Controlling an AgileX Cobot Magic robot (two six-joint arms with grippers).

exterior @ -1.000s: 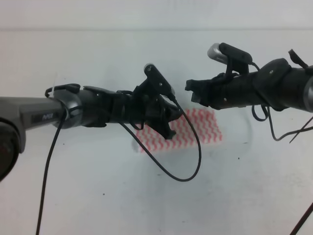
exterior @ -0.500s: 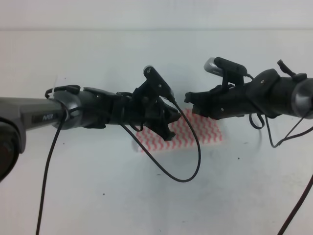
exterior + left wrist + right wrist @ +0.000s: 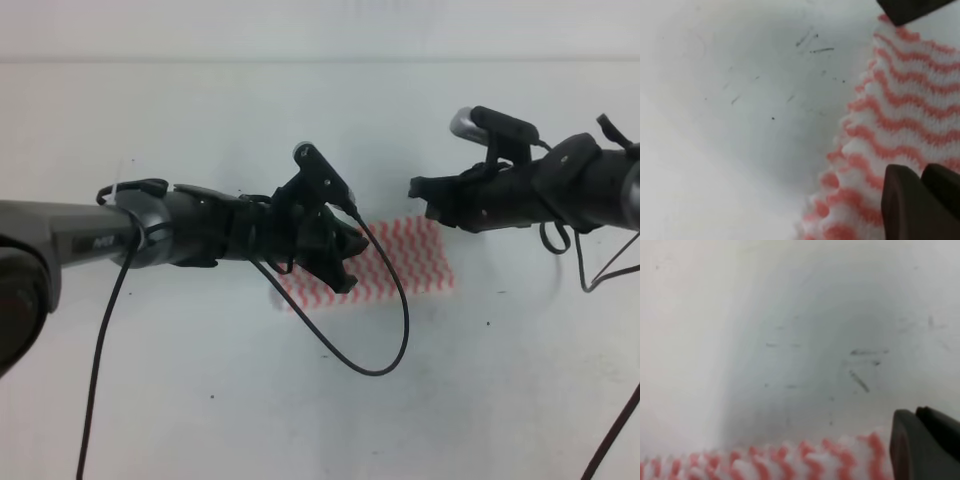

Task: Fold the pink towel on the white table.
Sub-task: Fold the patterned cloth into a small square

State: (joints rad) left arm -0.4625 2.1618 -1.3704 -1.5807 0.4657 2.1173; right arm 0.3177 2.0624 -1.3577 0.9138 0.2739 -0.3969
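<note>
Writing: small pale lettering on the left arm's grey sleeve in the high view, too blurred to read.
Surface: white table (image 3: 200, 400), plain and flat, filling nearly the whole high view; a few dark specks below and right of the cloth.
Surface close up: fine dark scuffs and short scratches on the white table (image 3: 740, 75) in the left wrist view; similar thin marks on the table (image 3: 815, 365) in the right wrist view, under a soft grey shadow.
Room: only a paler band along the far edge of the table; nothing more to be made out.
Containers: could not tell of any.
Task's thing: pink towel (image 3: 410, 262), lying flat near the middle of the table, a wide strip with pink-and-white wavy stripes, its left part hidden behind the left arm.
Towel edge: ruffled border of the pink towel (image 3: 900, 120) on the right of the left wrist view; border of the pink towel (image 3: 790, 460) along the bottom of the right wrist view.
Left gripper (image 3: 342, 262): over the towel's left end; dark fingertips (image 3: 907, 205) at the towel's edge, one above and one below in the wrist view; spread, with cloth between them, pinching not certain.
Right gripper (image 3: 425, 190): above the towel's far right part; one dark fingertip (image 3: 920, 440) seen beside the border; state could not be told.
Cable: black loop (image 3: 385, 340) hanging from the left arm across the towel's near edge.
</note>
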